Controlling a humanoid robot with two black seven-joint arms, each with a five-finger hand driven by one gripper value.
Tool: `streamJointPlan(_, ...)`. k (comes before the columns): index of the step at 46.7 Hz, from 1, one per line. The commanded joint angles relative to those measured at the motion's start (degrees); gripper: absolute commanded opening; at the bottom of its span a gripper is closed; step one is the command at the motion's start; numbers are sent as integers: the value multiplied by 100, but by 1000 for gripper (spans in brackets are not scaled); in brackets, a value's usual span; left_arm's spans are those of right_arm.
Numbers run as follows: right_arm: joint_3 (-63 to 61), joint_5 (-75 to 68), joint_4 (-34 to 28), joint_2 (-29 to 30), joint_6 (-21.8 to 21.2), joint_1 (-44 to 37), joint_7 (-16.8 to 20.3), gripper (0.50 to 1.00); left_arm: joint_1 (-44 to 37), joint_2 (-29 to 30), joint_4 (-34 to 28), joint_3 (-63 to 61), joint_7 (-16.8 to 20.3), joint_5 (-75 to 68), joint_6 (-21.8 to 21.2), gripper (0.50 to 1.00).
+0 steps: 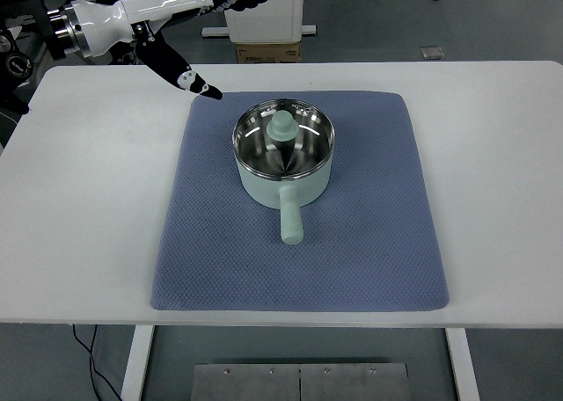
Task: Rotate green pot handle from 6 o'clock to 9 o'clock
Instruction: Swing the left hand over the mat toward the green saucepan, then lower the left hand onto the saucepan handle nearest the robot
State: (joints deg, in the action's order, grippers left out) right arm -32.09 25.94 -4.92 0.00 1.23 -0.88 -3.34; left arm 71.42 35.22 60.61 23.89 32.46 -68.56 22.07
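While the left hand [207, 32] hangs up past the far left corner of the mat [369, 243], its fingers are spread wide and hold nothing; one dark finger points down toward the mat's corner, the other points off to the right. No right arm shows. The pot [283, 155] stands well apart from the hand, nearer me and off to its right, in the upper middle of the mat on the white table [79, 199]. Its handle [289, 216] sticks straight toward the near edge, at six o'clock, so the turn is not yet begun. To do it well, I would say the hand must come down across the pot to the handle's free end, close round it there, and sweep it leftward in an arc, keeping the pot's body turning in place rather than sliding and dragging the mat.
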Motion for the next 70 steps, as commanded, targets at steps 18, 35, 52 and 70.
streamJointPlan(18,1,-1,0,0,0,0,0,1000,443,-111,1278,-640,137,-1150,104,1000)
streamJointPlan(35,1,-1,0,0,0,0,0,1000,733,-612,1621,-1352,208,-1889,272,1000)
streamJointPlan(52,1,-1,0,0,0,0,0,1000,733,-920,1603,-1721,208,-2671,263,1000)
streamJointPlan(70,1,-1,0,0,0,0,0,1000,689,-1096,1533,-1994,208,-3471,245,1000)
